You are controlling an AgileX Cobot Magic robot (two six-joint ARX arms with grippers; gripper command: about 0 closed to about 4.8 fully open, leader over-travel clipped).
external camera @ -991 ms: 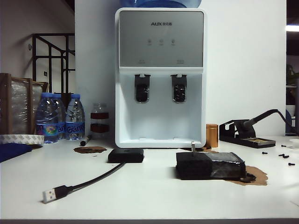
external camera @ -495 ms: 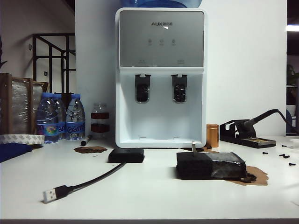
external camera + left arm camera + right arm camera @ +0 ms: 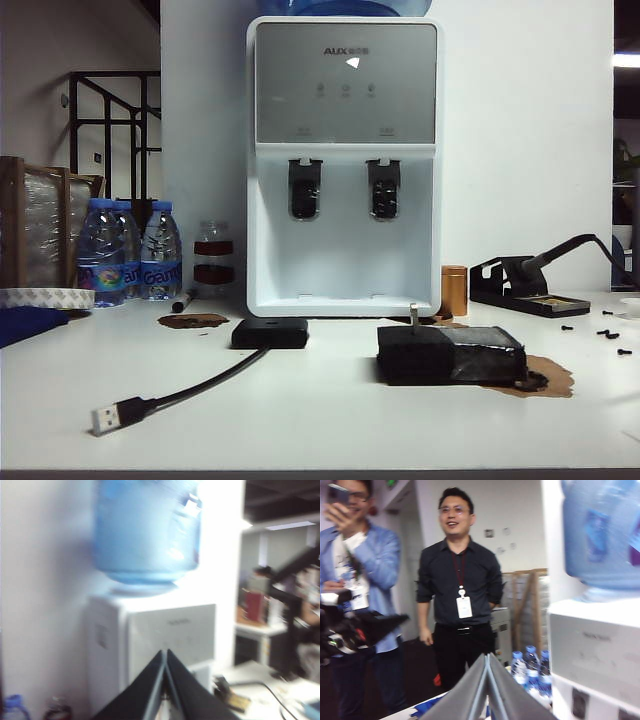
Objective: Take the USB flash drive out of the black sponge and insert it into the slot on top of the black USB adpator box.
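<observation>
Nothing of the job is done yet. The USB flash drive stands upright in the far-left part of the black sponge, its silver tip poking up, and the black USB adpator box lies flat on the worktop just to the left, well apart from the sponge, its cable trailing to a silver plug. The slot on its upper face is too small to make out from here. Neither arm shows over the worktop. The left pincer is clenched, tips together, aimed level at the water dispenser. The right pincer is clenched too, empty, pointing out toward the room beside the dispenser. Pulling, carrying and inserting all remain.
</observation>
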